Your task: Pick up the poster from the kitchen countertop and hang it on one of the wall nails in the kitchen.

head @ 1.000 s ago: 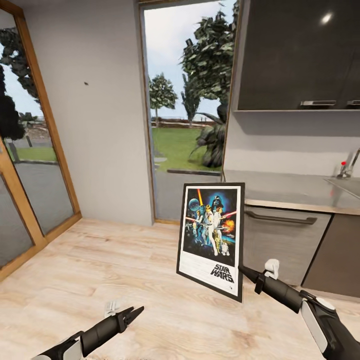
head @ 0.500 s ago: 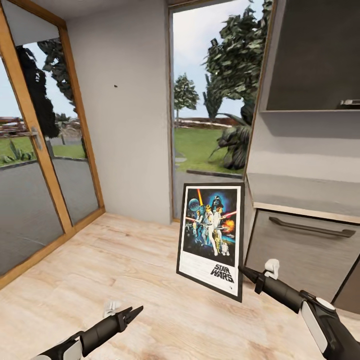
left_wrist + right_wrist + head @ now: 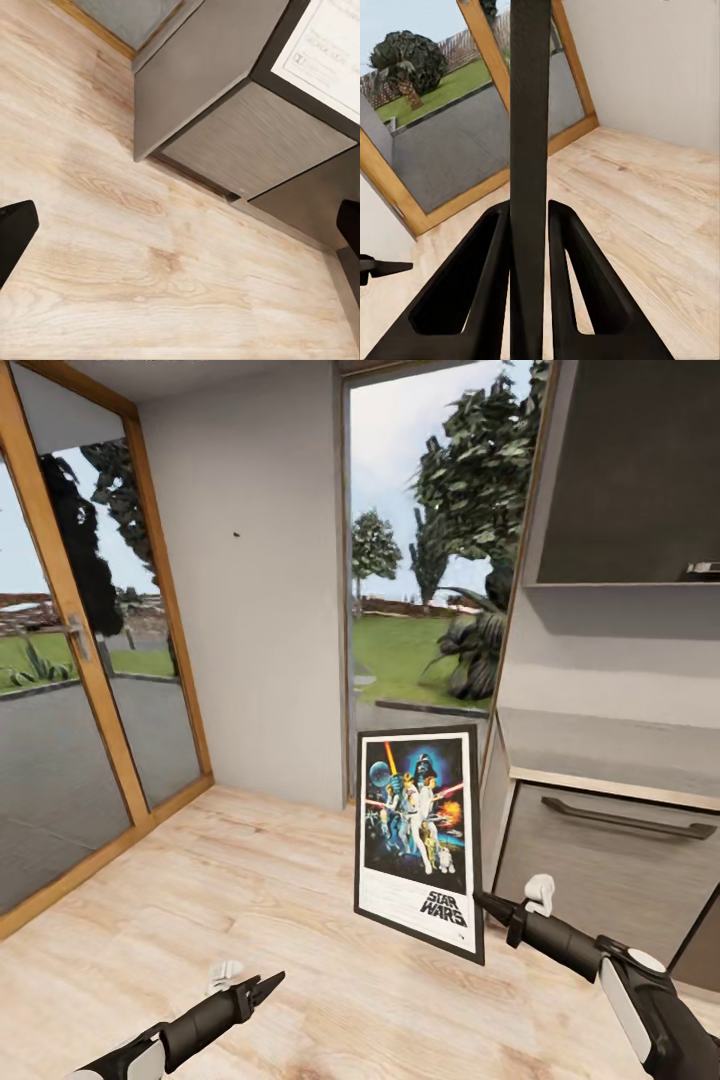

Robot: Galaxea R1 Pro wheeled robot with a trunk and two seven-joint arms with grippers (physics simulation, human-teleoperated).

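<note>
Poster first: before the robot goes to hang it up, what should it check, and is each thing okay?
1. Grip on the poster: the right gripper holds its lower right edge, and the right wrist view shows the frame's edge pinched between both fingers. Ok.
2. Poster off the floor and upright, artwork facing the robot. Ok.
3. Nail on the grey wall found: a small dark spot high up. Ok.
4. Nail within reach: it looks far off and high. Not ok yet.
5. Left gripper free to help: low over the wooden floor, fingers spread in its wrist view, holding nothing. Ok.
6. Hanger on the poster's back: hidden. Cannot tell.
</note>
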